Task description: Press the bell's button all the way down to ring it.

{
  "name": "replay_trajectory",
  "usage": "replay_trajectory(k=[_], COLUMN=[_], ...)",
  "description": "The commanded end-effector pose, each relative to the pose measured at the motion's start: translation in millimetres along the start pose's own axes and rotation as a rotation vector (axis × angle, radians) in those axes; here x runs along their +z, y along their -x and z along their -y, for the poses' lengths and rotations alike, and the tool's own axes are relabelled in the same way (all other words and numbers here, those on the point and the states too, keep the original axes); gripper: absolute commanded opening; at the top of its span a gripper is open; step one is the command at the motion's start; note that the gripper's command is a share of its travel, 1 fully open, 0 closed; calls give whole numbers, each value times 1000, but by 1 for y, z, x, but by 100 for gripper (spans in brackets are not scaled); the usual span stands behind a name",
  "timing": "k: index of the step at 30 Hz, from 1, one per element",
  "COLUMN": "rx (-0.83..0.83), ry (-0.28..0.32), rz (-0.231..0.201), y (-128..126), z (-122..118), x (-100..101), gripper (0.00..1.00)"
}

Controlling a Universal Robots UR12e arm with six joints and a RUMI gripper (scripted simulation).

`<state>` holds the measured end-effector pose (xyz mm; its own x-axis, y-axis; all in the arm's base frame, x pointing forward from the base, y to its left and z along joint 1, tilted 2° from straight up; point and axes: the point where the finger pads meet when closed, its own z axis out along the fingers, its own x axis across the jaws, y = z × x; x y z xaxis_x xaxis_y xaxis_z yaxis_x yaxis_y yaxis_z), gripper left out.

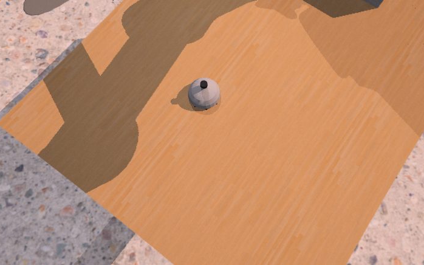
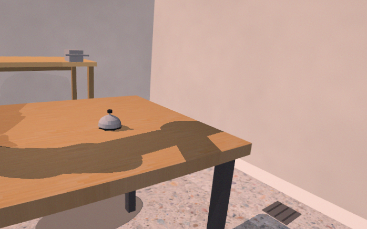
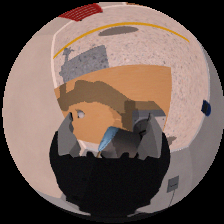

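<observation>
One grey bell with one black button standing up sits near the middle of the wooden desk, while the hand, fingers spread wide on nothing, shows only blurrily in the wrist view.

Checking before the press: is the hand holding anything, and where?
Nothing is held: the hand is open, and the bell sits untouched on the table.
</observation>
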<state>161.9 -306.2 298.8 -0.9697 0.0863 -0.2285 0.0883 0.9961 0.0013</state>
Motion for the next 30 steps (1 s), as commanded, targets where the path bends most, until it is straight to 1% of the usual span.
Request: replay_trajectory(k=[1,22,30], rx=[0,-2,-33], ry=[-1,-1,6], rz=[0,0,-5], y=[0,0,5], z=[0,1,2], x=[-1,0,2], gripper=[100,100,100])
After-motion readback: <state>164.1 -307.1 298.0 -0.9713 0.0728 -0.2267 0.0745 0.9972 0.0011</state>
